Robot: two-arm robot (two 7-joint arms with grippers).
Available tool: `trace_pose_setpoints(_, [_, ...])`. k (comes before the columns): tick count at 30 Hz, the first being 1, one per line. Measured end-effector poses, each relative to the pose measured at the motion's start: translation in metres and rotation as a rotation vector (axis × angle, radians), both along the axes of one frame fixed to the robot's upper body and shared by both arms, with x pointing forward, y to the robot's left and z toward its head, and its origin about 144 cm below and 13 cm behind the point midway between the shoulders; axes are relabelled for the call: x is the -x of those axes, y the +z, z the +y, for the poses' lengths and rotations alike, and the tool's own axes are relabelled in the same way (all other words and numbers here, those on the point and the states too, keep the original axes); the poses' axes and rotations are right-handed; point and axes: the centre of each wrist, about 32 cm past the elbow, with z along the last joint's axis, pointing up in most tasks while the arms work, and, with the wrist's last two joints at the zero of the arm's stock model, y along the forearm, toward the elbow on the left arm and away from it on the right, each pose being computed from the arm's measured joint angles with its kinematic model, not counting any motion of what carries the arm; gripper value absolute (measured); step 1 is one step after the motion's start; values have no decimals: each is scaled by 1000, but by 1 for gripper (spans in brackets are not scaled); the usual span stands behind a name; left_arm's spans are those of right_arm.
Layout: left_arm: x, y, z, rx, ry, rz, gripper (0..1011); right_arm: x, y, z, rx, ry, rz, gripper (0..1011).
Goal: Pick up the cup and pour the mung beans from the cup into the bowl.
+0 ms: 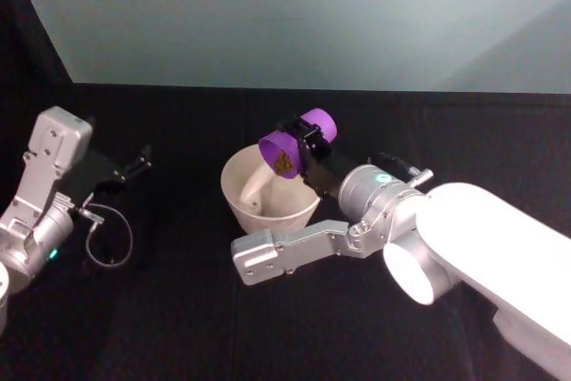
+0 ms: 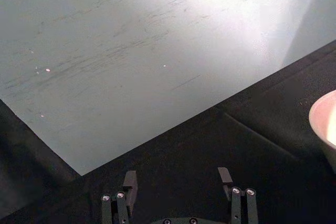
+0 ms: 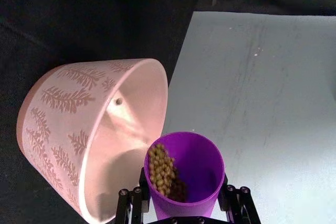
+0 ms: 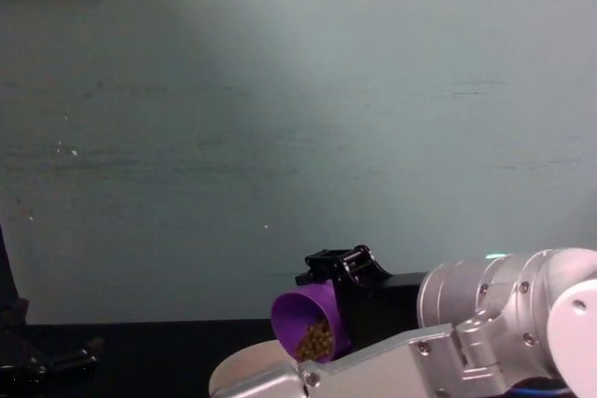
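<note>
1. My right jaws are clamped on the cup. They hold it tilted above the far right rim of the bowl, with its mouth turned down toward the bowl.
2. My left jaws stand apart and empty, parked at the left of the bench.
3. The pick-up is done, and I judge the pour barely begun. The mung beans are heaped at the cup's lip, one bean shows against the bowl's inner wall, and the rest have yet to tip out.
4. I can read no brand, label or writing. The bowl's outside carries only a fern-like pattern.
</note>
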Motion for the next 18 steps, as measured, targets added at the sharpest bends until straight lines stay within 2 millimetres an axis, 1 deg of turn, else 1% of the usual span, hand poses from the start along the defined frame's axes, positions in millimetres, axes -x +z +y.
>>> trace_pose_setpoints(18, [0, 0, 0, 0, 0, 0, 1000, 1, -2, 6, 64, 17, -48, 720])
